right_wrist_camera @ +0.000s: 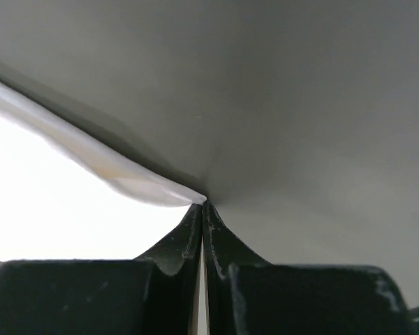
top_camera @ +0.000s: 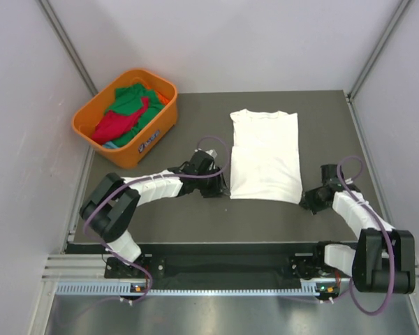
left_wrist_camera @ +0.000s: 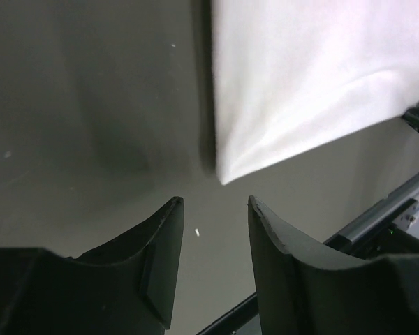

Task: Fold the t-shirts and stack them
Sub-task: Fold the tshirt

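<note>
Jaws: right gripper point(right_wrist_camera: 201, 206) closed on the near right corner of the white t-shirt point(top_camera: 265, 153); left gripper point(left_wrist_camera: 215, 204) half open, near left corner just ahead, untouched. Shirt lies flat mid-tabletop point(top_camera: 195, 216). Left should pinch low, then both lift evenly. Other t-shirts point(top_camera: 126, 112) in basket point(top_camera: 153, 136), far left corner

White t-shirt point(top_camera: 265, 153), orange basket point(top_camera: 119, 155)

Lab cell, white panels point(top_camera: 223, 42), aluminium rail point(top_camera: 70, 265)

A spread t-shirt point(top_camera: 265, 155) lies mid-worktop point(top_camera: 195, 213). The basket point(top_camera: 87, 132) sits far left, behind it, with heaped t-shirts point(top_camera: 129, 110) inside. The left hand point(top_camera: 222, 190) and right hand point(top_camera: 309, 202) flank the spread t-shirt's near corners.
</note>
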Controlling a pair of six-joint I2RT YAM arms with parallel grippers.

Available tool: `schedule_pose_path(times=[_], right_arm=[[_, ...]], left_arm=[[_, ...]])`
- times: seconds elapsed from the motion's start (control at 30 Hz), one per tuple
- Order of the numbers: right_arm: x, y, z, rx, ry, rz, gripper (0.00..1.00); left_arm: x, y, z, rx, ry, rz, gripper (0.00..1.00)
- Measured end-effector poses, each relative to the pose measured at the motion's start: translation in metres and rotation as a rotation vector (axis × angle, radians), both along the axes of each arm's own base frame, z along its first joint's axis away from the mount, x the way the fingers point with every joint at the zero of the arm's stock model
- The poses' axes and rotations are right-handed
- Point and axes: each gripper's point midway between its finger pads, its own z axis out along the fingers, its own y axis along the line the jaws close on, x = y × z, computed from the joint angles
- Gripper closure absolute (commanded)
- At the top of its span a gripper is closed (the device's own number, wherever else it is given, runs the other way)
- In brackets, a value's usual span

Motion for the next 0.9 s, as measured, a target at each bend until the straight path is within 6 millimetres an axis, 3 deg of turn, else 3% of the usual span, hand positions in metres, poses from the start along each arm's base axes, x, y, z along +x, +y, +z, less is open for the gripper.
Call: schedule_pose_path(times=[0.23, 0.3, 0.37, 0.5, 0.63, 0.73, 0.9], right_arm=[[-0.014, -0.01, 0.008, -0.061, -0.063, -0.017, 1.0], [-0.017, -0.01, 0.006, -0.061, -0.054, -0.018, 0.78], [-0.021, -0.011, 0.003, -0.066, -0.033, -0.015, 0.64], [-0.027, -0.009, 0.002, -0.056, -0.005, -0.007, 0.62], [-0.027, -0.006, 0.003, -0.033, -0.001, -0.025, 0.61], [-0.026, -0.003, 0.003, -0.012, -0.019, -0.05, 0.6], [-0.023, -0.001, 0.003, 0.023, -0.05, -0.106, 0.6]], left_arm=[[0.004, 0.013, 0.015, -0.007, -0.033, 0.155, 0.47], [0.004, 0.01, 0.019, -0.033, -0.034, 0.171, 0.47], [0.0, 0.005, 0.02, -0.043, -0.032, 0.162, 0.47], [-0.016, -0.012, 0.014, -0.036, -0.045, 0.087, 0.47], [-0.03, -0.022, -0.006, -0.001, -0.028, 0.032, 0.49], [-0.032, -0.021, -0.017, 0.023, -0.013, 0.025, 0.5], [-0.03, -0.021, -0.018, 0.026, -0.013, 0.059, 0.47]])
